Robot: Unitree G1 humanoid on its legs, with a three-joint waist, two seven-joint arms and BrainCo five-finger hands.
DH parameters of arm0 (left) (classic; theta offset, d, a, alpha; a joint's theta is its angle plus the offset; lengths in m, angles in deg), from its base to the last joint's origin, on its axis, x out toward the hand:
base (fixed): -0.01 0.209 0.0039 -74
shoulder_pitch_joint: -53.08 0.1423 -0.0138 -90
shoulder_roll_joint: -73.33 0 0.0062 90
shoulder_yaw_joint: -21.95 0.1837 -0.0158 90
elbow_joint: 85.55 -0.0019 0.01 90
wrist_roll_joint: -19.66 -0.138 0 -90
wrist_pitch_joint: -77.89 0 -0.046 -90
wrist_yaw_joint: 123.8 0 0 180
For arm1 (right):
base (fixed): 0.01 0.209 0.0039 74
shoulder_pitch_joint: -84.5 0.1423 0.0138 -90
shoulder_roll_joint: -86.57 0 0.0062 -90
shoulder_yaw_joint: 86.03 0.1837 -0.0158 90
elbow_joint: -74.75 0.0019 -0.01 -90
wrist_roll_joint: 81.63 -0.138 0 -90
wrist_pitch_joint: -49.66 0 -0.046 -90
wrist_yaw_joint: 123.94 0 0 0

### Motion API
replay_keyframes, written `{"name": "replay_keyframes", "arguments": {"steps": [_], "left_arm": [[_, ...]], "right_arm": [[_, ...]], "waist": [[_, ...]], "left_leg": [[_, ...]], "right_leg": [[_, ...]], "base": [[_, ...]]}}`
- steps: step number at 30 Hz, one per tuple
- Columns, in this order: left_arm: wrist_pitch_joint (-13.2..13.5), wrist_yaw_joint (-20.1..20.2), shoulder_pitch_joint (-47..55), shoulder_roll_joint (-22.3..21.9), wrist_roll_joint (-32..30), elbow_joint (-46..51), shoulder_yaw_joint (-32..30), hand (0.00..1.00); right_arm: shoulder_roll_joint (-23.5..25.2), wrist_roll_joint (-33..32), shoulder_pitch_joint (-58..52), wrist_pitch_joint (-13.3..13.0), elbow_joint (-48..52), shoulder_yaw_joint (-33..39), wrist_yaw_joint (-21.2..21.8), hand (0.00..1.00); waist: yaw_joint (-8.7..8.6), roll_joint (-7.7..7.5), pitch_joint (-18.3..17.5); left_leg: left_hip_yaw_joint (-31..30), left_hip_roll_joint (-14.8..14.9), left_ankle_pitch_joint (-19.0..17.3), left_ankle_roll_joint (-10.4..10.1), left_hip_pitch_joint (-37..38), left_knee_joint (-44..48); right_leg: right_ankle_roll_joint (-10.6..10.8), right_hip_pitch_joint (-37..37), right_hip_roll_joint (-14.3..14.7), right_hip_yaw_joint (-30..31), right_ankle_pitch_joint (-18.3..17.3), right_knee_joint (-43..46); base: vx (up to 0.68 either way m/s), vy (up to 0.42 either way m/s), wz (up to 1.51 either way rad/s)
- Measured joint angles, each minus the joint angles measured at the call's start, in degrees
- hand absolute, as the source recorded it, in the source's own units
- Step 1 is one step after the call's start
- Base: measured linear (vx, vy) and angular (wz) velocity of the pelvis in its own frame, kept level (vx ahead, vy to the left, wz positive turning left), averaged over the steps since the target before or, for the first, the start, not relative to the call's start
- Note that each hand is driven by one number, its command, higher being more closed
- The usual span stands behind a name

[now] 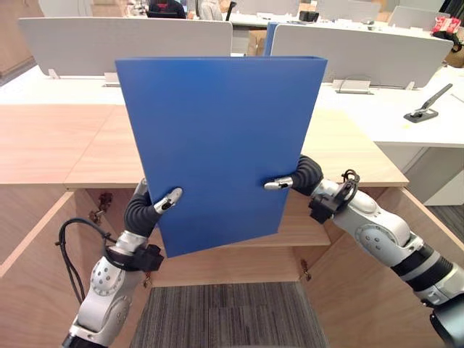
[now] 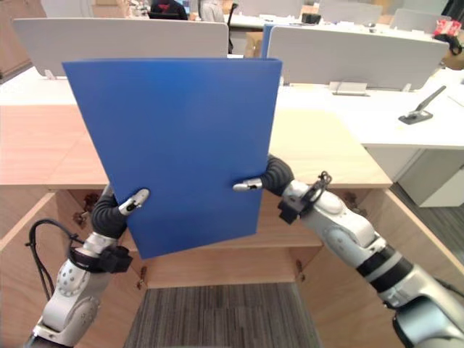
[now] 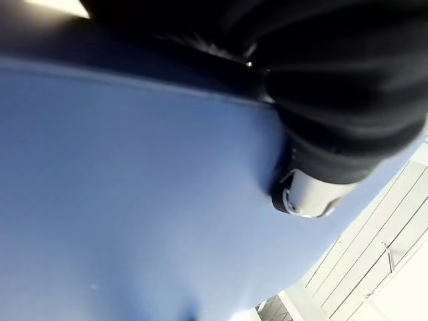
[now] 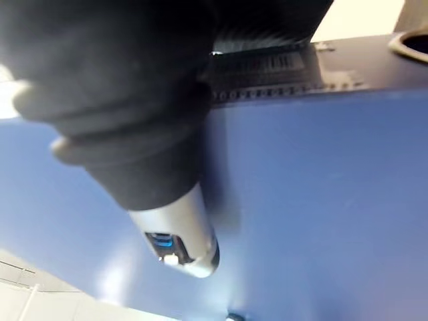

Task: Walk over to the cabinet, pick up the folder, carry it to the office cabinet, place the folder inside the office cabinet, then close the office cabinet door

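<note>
A large blue folder stands upright, slightly tilted, in front of me above the open wooden cabinet. My left hand grips its lower left edge, thumb pressed on the front face. At the right edge my right hand holds it the same way, thumb lying on the blue cover. The fingers of both hands are hidden behind the folder.
The cabinet's two doors hang open, one at the left and one at the right, with a shelf inside. Grey carpet lies below. White desks with grey dividers stand behind; a black tool lies on one.
</note>
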Motion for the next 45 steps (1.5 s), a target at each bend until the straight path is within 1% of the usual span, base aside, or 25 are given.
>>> {"name": "replay_keyframes", "arguments": {"steps": [2, 4, 7, 9, 10, 12, 13, 15, 18, 20, 22, 23, 25, 26, 27, 29, 31, 33, 35, 37, 39, 40, 41, 43, 45], "left_arm": [[-0.03, 0.2, 0.0, 0.81, 1.74, -0.31, 1.04, 0.0], [-0.01, 1.73, 0.07, 1.68, 4.29, -0.82, 3.08, 0.0], [-0.46, 4.42, 2.05, 1.91, 7.09, -2.78, 6.37, 0.0], [-3.75, 8.38, 3.01, 1.84, 8.62, -8.44, 10.23, 0.0], [-4.41, 9.25, 3.31, 1.64, 8.63, -9.98, 11.15, 0.0], [-6.69, 11.75, 3.94, -1.29, 8.23, -16.9, 13.86, 0.0], [-7.27, 12.17, 3.88, -2.48, 7.93, -19.06, 14.56, 0.0], [-9.83, 12.82, 3.75, -7.59, 4.36, -29.15, 16.28, 0.0], [-11.65, 12.9, 3.69, -11.81, 1.15, -39.82, 16.17, 0.0], [-13.14, 12.15, 3.48, -14.68, -3.56, -49.95, 14.85, 0.0], [-13.82, 11.08, 3.64, -16.09, -7.91, -55.87, 12.65, 0.0], [-13.85, 10.38, 3.84, -16.73, -9.94, -57.91, 11.04, 0.0], [-13.73, 8.38, 3.91, -18.16, -14.31, -62.27, 6.96, 0.0], [-13.72, 6.3, 3.91, -19.2, -17.35, -65.61, 4.08, 0.0], [-13.72, 5.64, 3.94, -19.42, -18.01, -66.74, 3.19, 0.0], [-13.66, 3.56, 3.83, -20.47, -19.51, -69.56, -0.36, 0.0], [-13.61, 2.34, 3.6, -21.03, -20.53, -70.89, -2.43, 0.0], [-13.63, 0.94, 3.12, -21.2, -20.57, -71.67, -3.36, 0.0], [-13.92, -0.69, 2.61, -21.11, -21.83, -72.94, -4.35, 0.0], [-13.6, -1.72, 2.31, -20.92, -24.83, -73.26, -4.6, 0.0], [-13.08, -2.28, 2.08, -21.02, -26.65, -73.07, -5.25, 0.0], [-12.98, -2.43, 2.12, -21.14, -26.7, -72.71, -5.59, 0.0], [-12.98, -2.9, 2.18, -21.36, -26.8, -72.71, -6.37, 0.0], [-13.05, -3.75, 2.66, -22.33, -27.12, -72.71, -8.95, 0.0], [-13.09, -4.79, 3.67, -23.48, -27.36, -72.59, -11.89, 0.0]], "right_arm": [[0.02, -0.03, 0.0, -0.07, -0.06, 0.13, -0.02, 1.0], [-0.1, 1.56, 0.03, -0.24, -0.77, 0.69, -0.08, 1.0], [0.06, 8.98, 0.11, -0.95, -0.95, 2.62, -0.09, 1.0], [0.19, 20.09, 0.12, -1.43, 1.15, 3.96, -0.1, 1.0], [0.35, 22.61, 0.12, -1.43, 1.98, 4.12, -0.05, 1.0], [2.26, 33.51, 0.05, -1.43, 4.94, 4.73, 0.5, 1.0], [3.44, 35.58, 0.05, -1.43, 5.6, 4.98, 0.71, 1.0], [9.75, 40.9, 0.04, -2.29, 8.14, 5.65, 0.66, 1.0], [14.33, 43.57, -0.15, -4.38, 10.78, 5.76, 0.51, 1.0], [16.51, 50.14, -2.01, -7.42, 12.47, 5.9, -0.01, 1.0], [16.64, 54.95, -4.32, -8.95, 12.67, 5.88, -0.16, 1.0], [16.63, 57.0, -5.74, -9.07, 12.64, 5.87, -0.25, 1.0], [16.43, 61.9, -9.24, -9.53, 12.52, 5.55, -0.75, 1.0], [15.96, 67.12, -12.04, -10.52, 12.16, 4.8, -1.08, 1.0], [15.58, 68.52, -12.86, -10.97, 11.75, 4.22, -1.2, 1.0], [13.37, 74.7, -14.39, -12.87, 7.52, 0.08, -1.77, 1.0], [11.61, 79.69, -14.71, -13.24, 1.81, -4.47, -1.67, 1.0], [11.17, 87.76, -15.59, -13.97, -7.77, -8.36, -1.87, 1.0], [11.56, 90.16, -15.65, -14.48, -15.71, -8.99, -2.95, 1.0], [11.82, 94.85, -15.5, -14.7, -21.93, -9.22, -4.13, 1.0], [13.11, 101.56, -14.96, -14.49, -30.28, -10.6, -4.36, 1.0], [13.86, 102.0, -14.98, -14.24, -32.28, -10.49, -4.33, 1.0], [15.76, 101.78, -15.61, -13.1, -35.51, -9.25, -4.2, 1.0], [20.39, 99.6, -18.21, -11.34, -39.35, -1.05, -3.91, 1.0], [25.63, 93.68, -19.77, -8.47, -42.76, 8.94, -4.98, 1.0]], "waist": [[0.0, 0.02, -0.04], [-0.01, 0.04, -0.24], [-0.18, 0.26, -0.7], [-0.28, 0.71, -1.44], [-0.38, 0.72, -1.55], [-0.67, 0.66, -1.74], [-0.77, 0.67, -1.78], [-1.31, 0.65, -1.8], [-1.5, 0.58, -1.83], [-1.16, 0.12, -1.85], [-0.86, -0.27, -1.61], [-0.79, -0.45, -1.49], [-0.6, -0.71, -1.33], [-0.48, -0.82, -1.27], [-0.42, -0.87, -1.23], [-0.42, -1.05, -1.13], [-0.19, -1.12, -1.09], [-0.04, -1.24, -0.78], [-0.06, -1.1, -0.58], [0.0, -0.89, -0.31], [0.67, -0.55, 0.57], [0.71, -0.46, 0.81], [0.69, 0.0, 1.28], [0.65, 0.66, 1.75], [0.46, 1.64, 1.96]], "left_leg": [[-0.08, 0.0, 0.18, -0.07, 0.0, -0.03], [-0.18, 0.0, 0.39, -0.21, -0.02, -0.19], [-0.2, 0.01, 0.57, -0.3, -0.02, -0.34], [-0.17, 0.0, 0.78, -0.34, -0.01, -0.77], [-0.17, 0.01, 0.84, -0.37, -0.01, -0.86], [-0.1, 0.09, 0.86, -0.39, 0.0, -0.87], [-0.08, 0.09, 0.87, -0.39, 0.0, -0.86], [0.06, 0.11, 0.87, -0.38, 0.01, -0.87], [0.31, 0.13, 0.87, -0.38, -0.02, -0.92], [0.37, 0.02, 0.86, -0.39, -0.03, -0.98], [0.36, -0.01, 0.86, -0.39, 0.0, -0.97], [0.35, -0.01, 0.86, -0.39, 0.02, -0.97], [0.34, 0.03, 0.86, -0.4, 0.02, -0.98], [0.34, 0.03, 0.85, -0.41, -0.01, -1.01], [0.35, 0.02, 0.85, -0.41, -0.01, -1.02], [0.34, 0.06, 0.85, -0.41, -0.05, -1.03], [0.3, 0.13, 0.85, -0.41, -0.05, -1.03], [0.27, 0.2, 0.85, -0.4, -0.05, -0.96], [0.33, 0.2, 0.85, -0.4, -0.05, -0.9], [0.54, 0.25, 0.83, -0.42, 0.02, -0.78], [1.27, 0.47, 0.77, -0.49, 0.22, -0.67], [1.46, 0.58, 0.76, -0.5, 0.22, -0.62], [1.78, 0.82, 0.76, -0.51, 0.22, -0.59], [2.05, 1.18, 0.55, -0.84, 0.2, -0.39], [2.03, 1.8, 0.22, -1.26, 0.24, -0.03]], "right_leg": [[-0.12, -0.01, -0.02, -0.08, 0.08, 0.05], [-0.18, -0.09, -0.05, -0.18, 0.12, 0.03], [-0.27, -0.26, -0.06, -0.24, 0.17, 0.0], [-0.3, -0.49, -0.03, -0.25, 0.18, 0.01], [-0.3, -0.55, -0.01, -0.25, 0.19, 0.01], [-0.3, -0.61, 0.06, -0.24, 0.19, 0.03], [-0.3, -0.63, 0.06, -0.24, 0.19, 0.04], [-0.31, -0.78, 0.06, -0.19, 0.18, 0.17], [-0.41, -1.11, 0.0, -0.04, 0.0, 0.5], [-0.47, -2.04, -0.49, -0.04, -1.25, 2.49], [-0.48, -2.54, -0.74, -0.04, -2.02, 3.65], [-0.49, -2.74, -0.83, -0.04, -2.39, 4.17], [-0.44, -3.08, -0.89, -0.06, -3.11, 4.85], [-0.34, -3.49, -1.03, -0.06, -3.66, 5.57], [-0.45, -3.65, -1.1, -0.06, -3.86, 5.93], [-0.62, -4.02, -1.15, -0.08, -4.08, 6.55], [-0.73, -4.04, -1.09, -0.1, -4.13, 6.65], [-0.72, -4.08, -1.09, -0.21, -4.1, 7.01], [-0.69, -4.08, -1.08, -0.18, -4.05, 7.0], [-0.66, -4.06, -1.01, 0.06, -3.91, 6.91], [-0.82, -4.06, -0.67, 0.75, -3.57, 6.48], [-0.76, -4.09, -0.59, 0.79, -3.6, 6.3], [-0.93, -4.09, -0.6, 0.37, -4.18, 6.05], [-0.97, -3.82, -1.0, -1.57, -4.2, 5.81], [-1.06, -2.93, -0.84, -3.38, -3.89, 4.78]], "base": [[-0.04, 0.002, 0.03], [-0.05, 0.005, 0.03], [-0.05, 0.007, -0.01], [0.0, 0.0, 0.0], [0.0, 0.0, 0.0], [0.0, 0.0, 0.0], [0.0, 0.0, 0.0], [0.0, 0.0, 0.0], [-0.01, 0.008, -0.03], [0.0, 0.0, 0.0], [0.0, 0.0, 0.0], [0.0, 0.0, 0.0], [0.0, 0.0, 0.0], [0.0, 0.0, 0.0], [0.0, 0.0, 0.0], [0.0, 0.0, 0.0], [0.0, 0.0, 0.0], [0.0, 0.0, 0.0], [0.0, 0.0, 0.0], [-0.03, 0.014, -0.07], [-0.04, 0.017, -0.16], [-0.04, 0.011, -0.19], [-0.04, 0.011, -0.17], [-0.02, 0.007, -0.12], [0.01, -0.02, -0.01]]}}
